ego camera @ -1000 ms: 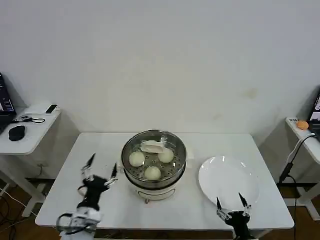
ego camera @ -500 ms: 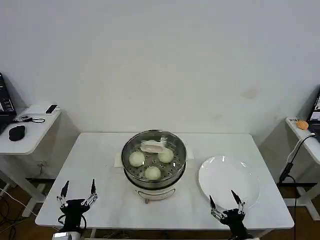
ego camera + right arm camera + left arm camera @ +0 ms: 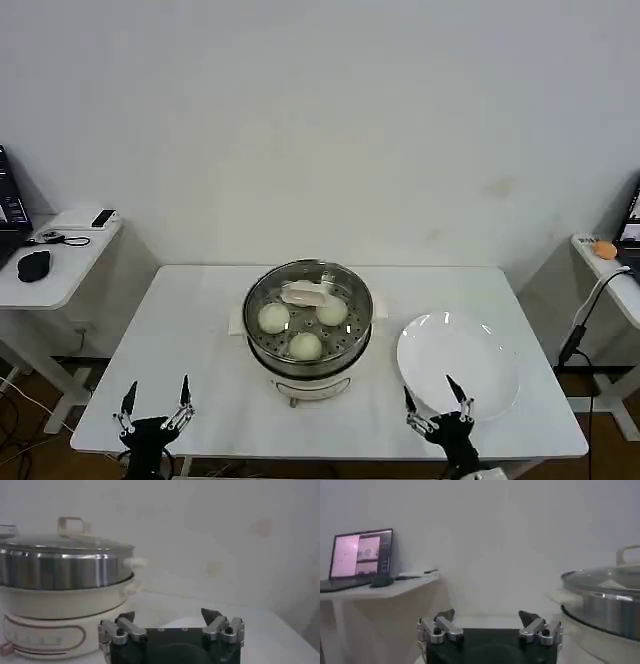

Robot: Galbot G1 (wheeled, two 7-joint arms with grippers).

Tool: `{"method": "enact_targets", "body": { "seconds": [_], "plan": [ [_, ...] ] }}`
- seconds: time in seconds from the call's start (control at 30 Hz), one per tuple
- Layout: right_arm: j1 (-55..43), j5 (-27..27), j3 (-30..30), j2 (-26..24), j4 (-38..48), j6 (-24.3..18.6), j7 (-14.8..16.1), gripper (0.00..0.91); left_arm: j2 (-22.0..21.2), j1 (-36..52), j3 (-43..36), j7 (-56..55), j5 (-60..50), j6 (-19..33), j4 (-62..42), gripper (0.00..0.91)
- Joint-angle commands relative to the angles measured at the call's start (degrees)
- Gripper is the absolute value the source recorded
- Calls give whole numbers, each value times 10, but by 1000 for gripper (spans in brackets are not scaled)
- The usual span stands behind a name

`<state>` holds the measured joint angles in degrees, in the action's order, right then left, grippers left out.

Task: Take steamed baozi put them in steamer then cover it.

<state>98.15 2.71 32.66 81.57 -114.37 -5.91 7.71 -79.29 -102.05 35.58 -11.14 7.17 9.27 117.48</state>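
Shiny steel marks the steamer, which stands on its white base in the middle of the white table. The glass lid sits on top of it, its pale handle toward the far side. Through the glass, three buns lie on the perforated tray: one on the left, one on the right and one nearer the front. A fourth may lie under the handle, but the glass and handle make that hard to tell. In the right wrist view the lid rests level on the steel wall.

Just to the right of the steamer lies a flat white plate, apart from the base.

The left gripper hangs at the front left edge of the table, fingers spread and holding nothing, well away from the steamer. The right gripper hangs at the front edge just by the near rim of the plate, fingers likewise spread and bare.

A side desk with a black mouse stands off to the left.
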Motion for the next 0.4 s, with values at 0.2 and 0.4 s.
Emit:
{"method": "enact_targets", "body": {
  "seconds": [0.2,0.4],
  "plan": [
    [19,13,-8,-24,-29,30,-16,907,-6,-23,7,23,-29,-46,15,907],
    [15,10,-10,-25,-31,39,-19,907,-10,-35,1,26,-39,-44,32,907]
  ]
}}
